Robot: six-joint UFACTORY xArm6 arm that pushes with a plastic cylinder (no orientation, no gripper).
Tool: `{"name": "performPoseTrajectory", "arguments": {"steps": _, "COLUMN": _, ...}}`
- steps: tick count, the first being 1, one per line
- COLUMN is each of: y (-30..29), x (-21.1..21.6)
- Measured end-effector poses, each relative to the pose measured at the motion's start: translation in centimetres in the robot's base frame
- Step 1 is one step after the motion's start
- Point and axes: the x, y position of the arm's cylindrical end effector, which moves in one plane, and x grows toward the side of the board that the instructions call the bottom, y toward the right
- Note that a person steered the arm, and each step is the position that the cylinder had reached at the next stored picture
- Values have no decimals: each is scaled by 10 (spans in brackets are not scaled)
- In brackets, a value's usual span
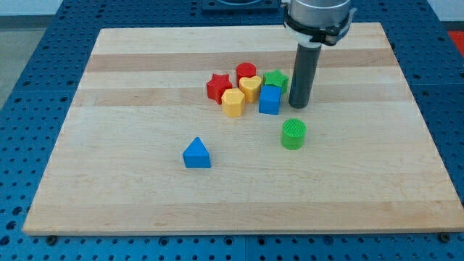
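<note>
My tip [298, 106] rests on the board just right of a tight cluster of blocks, nearest the green star [276, 79] and the blue cube [270, 100]; I cannot tell whether it touches either. The cluster also holds a yellow heart [250, 87], a red cylinder [246, 71], a red star [218, 87] and a yellow hexagonal block [233, 103]. Below the tip stands a green cylinder [293, 134], apart from it. A blue triangle [196, 154] lies alone toward the view's lower left.
The wooden board [109, 188] lies on a blue perforated table [29, 109]. The arm's grey housing [319, 18] hangs over the board's top edge.
</note>
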Motion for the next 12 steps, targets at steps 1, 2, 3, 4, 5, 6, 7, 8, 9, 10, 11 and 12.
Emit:
{"name": "performPoseTrajectory", "arguments": {"steps": 1, "y": 0, "x": -9}}
{"name": "performPoseTrajectory", "arguments": {"steps": 2, "y": 0, "x": -18}}
{"name": "performPoseTrajectory", "arguments": {"steps": 3, "y": 0, "x": -26}}
{"name": "performPoseTrajectory", "arguments": {"steps": 4, "y": 0, "x": -31}}
{"name": "performPoseTrajectory", "arguments": {"steps": 5, "y": 0, "x": -34}}
{"name": "performPoseTrajectory", "arguments": {"steps": 6, "y": 0, "x": -37}}
{"name": "performPoseTrajectory", "arguments": {"steps": 7, "y": 0, "x": -40}}
{"name": "performPoseTrajectory", "arguments": {"steps": 8, "y": 0, "x": -45}}
{"name": "performPoseTrajectory", "arguments": {"steps": 9, "y": 0, "x": -51}}
{"name": "performPoseTrajectory", "arguments": {"steps": 10, "y": 1, "x": -55}}
{"name": "performPoseTrajectory", "arguments": {"steps": 11, "y": 9, "x": -53}}
{"name": "performPoseTrajectory", "arguments": {"steps": 12, "y": 10, "x": -43}}
